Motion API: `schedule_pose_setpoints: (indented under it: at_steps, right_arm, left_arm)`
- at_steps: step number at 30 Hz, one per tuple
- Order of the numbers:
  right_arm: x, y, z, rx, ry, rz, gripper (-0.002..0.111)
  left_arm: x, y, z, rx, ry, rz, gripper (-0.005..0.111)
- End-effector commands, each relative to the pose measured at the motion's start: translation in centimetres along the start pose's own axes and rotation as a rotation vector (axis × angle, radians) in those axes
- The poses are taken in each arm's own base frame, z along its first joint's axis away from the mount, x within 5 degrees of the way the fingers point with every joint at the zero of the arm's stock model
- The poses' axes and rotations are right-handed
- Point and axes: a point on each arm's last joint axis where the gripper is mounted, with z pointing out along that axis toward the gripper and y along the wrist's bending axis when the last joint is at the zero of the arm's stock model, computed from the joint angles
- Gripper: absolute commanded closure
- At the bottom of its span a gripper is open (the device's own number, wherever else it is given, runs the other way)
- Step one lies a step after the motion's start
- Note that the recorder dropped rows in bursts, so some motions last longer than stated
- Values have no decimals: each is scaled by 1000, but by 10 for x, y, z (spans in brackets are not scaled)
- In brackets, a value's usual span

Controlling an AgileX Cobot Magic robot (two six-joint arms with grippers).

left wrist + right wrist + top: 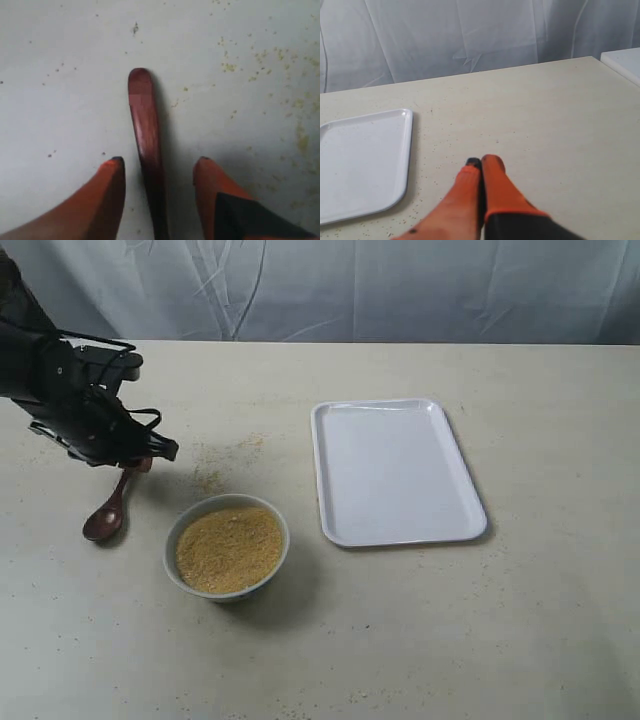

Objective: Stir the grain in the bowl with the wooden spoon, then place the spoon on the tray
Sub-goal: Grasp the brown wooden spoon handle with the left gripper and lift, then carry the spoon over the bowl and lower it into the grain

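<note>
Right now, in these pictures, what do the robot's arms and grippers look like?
The left arm is bulky and black, with thin black cables looping over it. The left gripper has tapered orange fingers with small black tips and a black base. The right gripper looks the same. The right arm is not in view.

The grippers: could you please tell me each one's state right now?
Left gripper: open, either side of the wooden spoon, not gripping.
Right gripper: shut, empty.

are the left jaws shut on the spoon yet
Open. In the left wrist view, the left gripper straddles the spoon handle, with table showing on both sides.
</note>
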Motion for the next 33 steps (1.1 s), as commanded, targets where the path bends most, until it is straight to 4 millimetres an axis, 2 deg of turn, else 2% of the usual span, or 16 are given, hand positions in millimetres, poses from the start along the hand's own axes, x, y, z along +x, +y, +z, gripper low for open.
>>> schedule_pose_setpoints:
  at_steps: [1, 8, 15, 17, 21, 27, 31, 33]
  right_arm:
    - [0, 0, 0, 2, -10, -3, 109]
    - [0, 0, 0, 2, -10, -3, 109]
    - [0, 0, 0, 2, -10, -3, 109]
    - [0, 0, 0, 2, -10, -3, 109]
    - [0, 0, 0, 2, -10, -3, 109]
    - [0, 0, 0, 2, -10, -3, 109]
    - [0, 0, 0, 2, -10, -3, 109]
    - [0, 0, 0, 2, -10, -3, 109]
  left_arm:
    - [0, -1, 6, 2, -2, -3, 63]
    - [1, -2, 10, 2, 6, -3, 66]
    - [3, 0, 10, -11, 21, 29, 107]
    - [3, 1, 5, -20, 36, 51, 107]
    - [-6, 2, -24, -27, 3, 53, 107]
    - [-23, -3, -95, 33, -157, -62, 107]
    - [-27, -16, -135, 141, -259, -182, 107]
    - [-28, -28, -147, 192, -286, -202, 107]
